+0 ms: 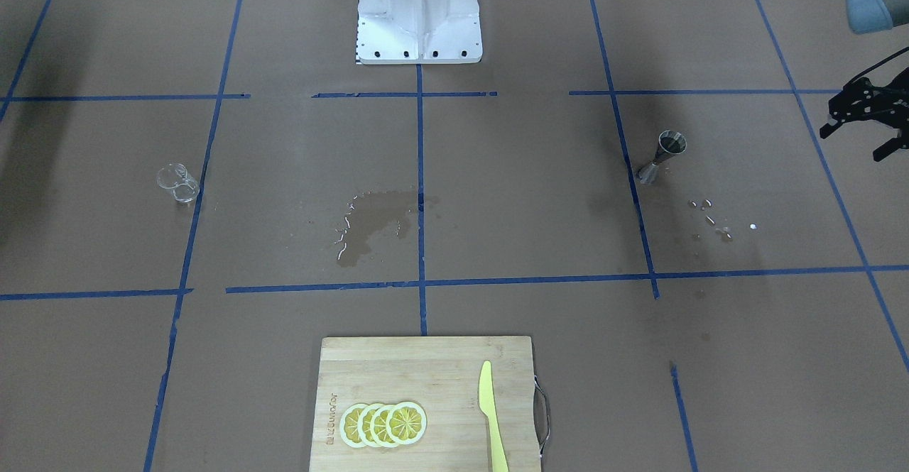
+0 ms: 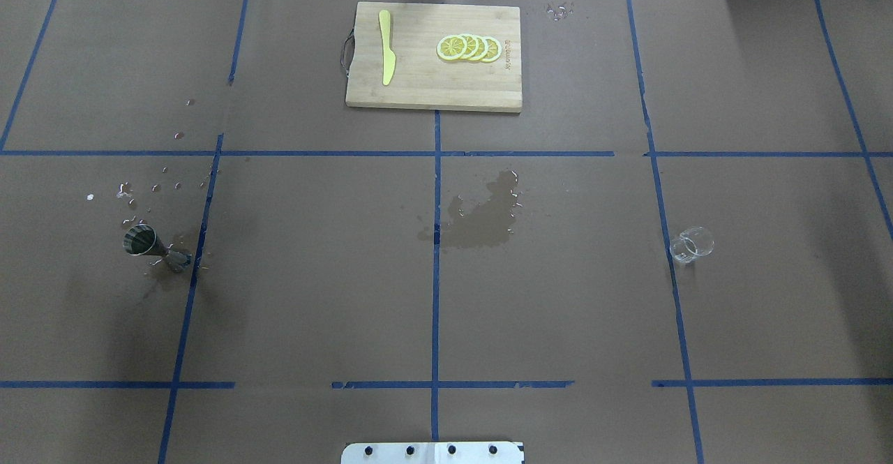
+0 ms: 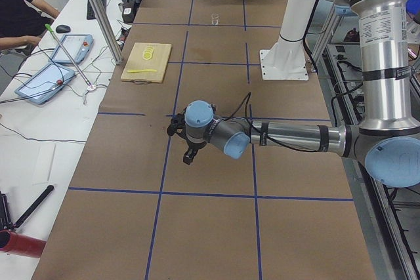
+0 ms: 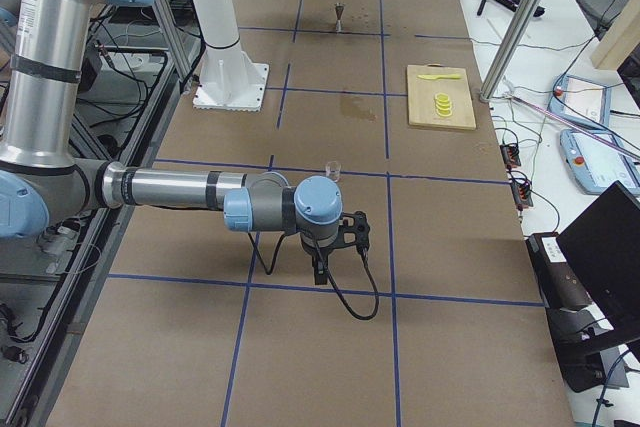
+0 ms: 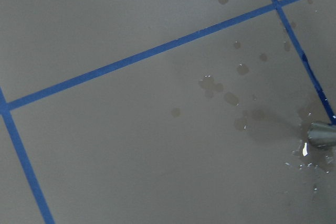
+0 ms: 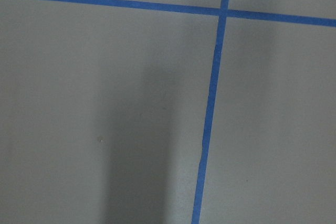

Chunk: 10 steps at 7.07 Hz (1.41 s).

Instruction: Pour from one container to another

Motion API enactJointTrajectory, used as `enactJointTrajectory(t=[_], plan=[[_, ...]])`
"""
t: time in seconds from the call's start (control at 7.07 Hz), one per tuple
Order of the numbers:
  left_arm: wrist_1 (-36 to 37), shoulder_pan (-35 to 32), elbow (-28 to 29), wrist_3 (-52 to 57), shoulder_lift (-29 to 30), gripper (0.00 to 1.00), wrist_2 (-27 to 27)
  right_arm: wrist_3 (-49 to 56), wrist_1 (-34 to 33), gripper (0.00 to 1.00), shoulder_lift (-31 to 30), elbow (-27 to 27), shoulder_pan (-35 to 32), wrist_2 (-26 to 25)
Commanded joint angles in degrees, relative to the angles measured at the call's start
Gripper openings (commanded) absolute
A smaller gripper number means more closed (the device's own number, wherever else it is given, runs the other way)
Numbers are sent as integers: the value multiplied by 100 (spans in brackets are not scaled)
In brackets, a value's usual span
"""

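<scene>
The small clear glass tumbler [image 1: 177, 183] stands upright on the brown paper on the robot's right side, seen also from overhead [image 2: 691, 244] and from the right [image 4: 334, 169]. The metal hourglass jigger [image 1: 664, 156] stands upright on the robot's left side [image 2: 150, 246], with water drops around its foot [image 5: 321, 135]. My left gripper [image 1: 856, 142] hangs at the view's edge, outboard of the jigger, fingers apart and holding nothing. My right gripper [image 4: 325, 257] hovers low over the table, nearer this camera than the glass; it is open.
A wooden cutting board [image 2: 418, 87] carrying lemon slices [image 2: 469, 47] and a yellow knife [image 2: 386, 56] lies at the table's side farthest from the robot base. A wet patch [image 2: 485, 216] darkens the centre. The white robot base [image 1: 419, 39] stands mid-table. A person [image 3: 16, 11] sits at a desk beside the table.
</scene>
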State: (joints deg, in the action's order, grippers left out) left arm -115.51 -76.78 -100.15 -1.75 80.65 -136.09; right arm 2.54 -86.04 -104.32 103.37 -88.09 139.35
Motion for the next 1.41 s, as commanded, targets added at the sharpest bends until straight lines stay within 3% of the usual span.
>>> enactJointTrajectory(t=[0.0,0.28,0.57,0.85,1.27], plan=[[1130,-730,-65,1016,152,100,250,-8,8,100,61,-54,-120,-30],[1582,-838,-48,1028,452,100,591,10,8,100,70,-89,-138,-48],[3080,-1327,-677,1045,618,100,566,54,0,100,193,-133,-138,-171],[3149,-1304,-594,1072,549,100,540,63,-175,100,342,-81,-86,-373],[3132,-1015,-496,1072,443,100,496,27,-291,100,378,-80,-77,-251]])
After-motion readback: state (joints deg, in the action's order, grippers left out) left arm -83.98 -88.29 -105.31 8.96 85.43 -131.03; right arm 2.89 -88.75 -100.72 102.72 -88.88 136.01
